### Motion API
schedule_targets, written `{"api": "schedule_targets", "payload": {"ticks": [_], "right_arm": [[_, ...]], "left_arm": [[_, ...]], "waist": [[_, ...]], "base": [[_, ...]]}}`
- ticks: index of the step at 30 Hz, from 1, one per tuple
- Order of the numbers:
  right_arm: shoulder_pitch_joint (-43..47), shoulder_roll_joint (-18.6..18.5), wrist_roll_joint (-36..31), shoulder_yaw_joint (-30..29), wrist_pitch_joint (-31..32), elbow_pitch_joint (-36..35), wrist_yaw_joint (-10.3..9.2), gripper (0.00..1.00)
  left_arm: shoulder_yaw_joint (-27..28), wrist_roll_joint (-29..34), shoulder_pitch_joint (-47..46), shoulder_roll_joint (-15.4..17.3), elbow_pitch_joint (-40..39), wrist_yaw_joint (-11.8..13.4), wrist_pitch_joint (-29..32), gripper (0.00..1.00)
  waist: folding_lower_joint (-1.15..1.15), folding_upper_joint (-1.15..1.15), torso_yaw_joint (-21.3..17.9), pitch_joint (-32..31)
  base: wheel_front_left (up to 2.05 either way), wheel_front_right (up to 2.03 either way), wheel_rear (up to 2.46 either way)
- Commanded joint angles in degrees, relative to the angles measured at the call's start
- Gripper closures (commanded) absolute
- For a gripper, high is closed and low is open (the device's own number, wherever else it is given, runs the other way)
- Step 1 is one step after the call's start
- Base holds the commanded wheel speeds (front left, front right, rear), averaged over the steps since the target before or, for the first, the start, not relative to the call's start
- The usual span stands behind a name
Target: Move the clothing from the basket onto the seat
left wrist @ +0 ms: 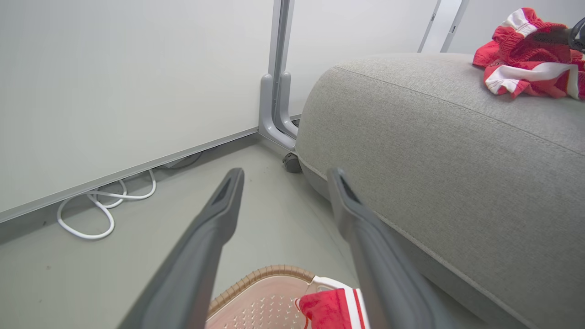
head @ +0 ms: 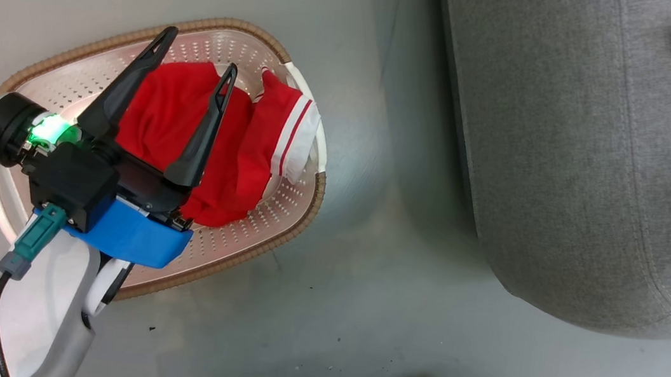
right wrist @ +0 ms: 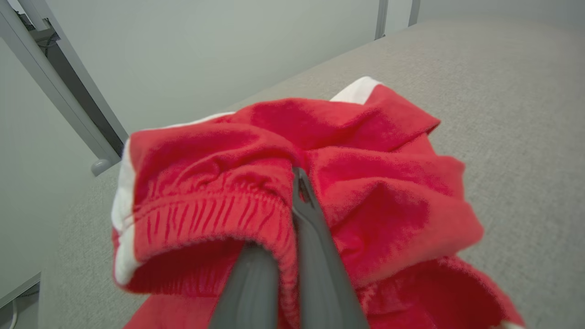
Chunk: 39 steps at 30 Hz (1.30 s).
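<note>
Left claw [head: 200, 49] is wide open, hanging over the basket [head: 288, 208] with its fingers spread above the clothing [head: 165, 116] left inside. The clothing lies under the fingers. In the wrist view the fingertips point past the basket's far rim, so I judge a dip down is needed. Left arm is the nearer one. The heap runs from the basket's middle to its seat-side rim, roughly across my fingers' line. It is bright red, crumpled and soft, with a white-striped end draped on that rim. The seat [head: 571, 147] stands beside the basket on that side. The right claw [right wrist: 298, 183] is closed, pinching the other garment [right wrist: 365, 183], a bunched red one with a ribbed band, on the seat, well apart from the basket.
</note>
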Motion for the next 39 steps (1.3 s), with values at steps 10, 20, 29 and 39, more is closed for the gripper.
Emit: {"api": "schedule_targets", "payload": {"ticks": [10,20,29,39], "right_arm": [[1.77,2.71,-3.35,-4.31,-0.43,-1.76,0.01,0.0],[5.49,4.21,-6.06,-3.63,-0.44,-3.47,0.01,0.0],[15.56,3.86,-8.18,0.09,-0.43,-8.34,0.01,0.0],[30.84,7.4,-11.51,6.88,0.33,-19.29,0.01,0.0]], "left_arm": [[-0.54,-0.22,0.0,-0.53,0.88,-0.04,-0.29,0.0],[-1.23,-1.17,0.55,-2.82,3.0,-0.07,-0.29,0.0],[-0.29,-3.37,4.47,-8.42,6.81,-0.11,-0.29,0.0],[5.33,-4.16,11.97,-13.28,12.26,-0.12,-0.29,0.0]], "waist": [[-0.02,0.0,0.16,-1.37],[-0.02,0.0,0.86,-5.9],[-0.02,0.0,4.52,-17.74],[-0.02,0.0,8.17,-32.2]], "base": [[0.0,0.0,0.0],[0.0,0.0,0.0],[0.0,0.0,0.0],[0.0,0.0,0.0]]}}
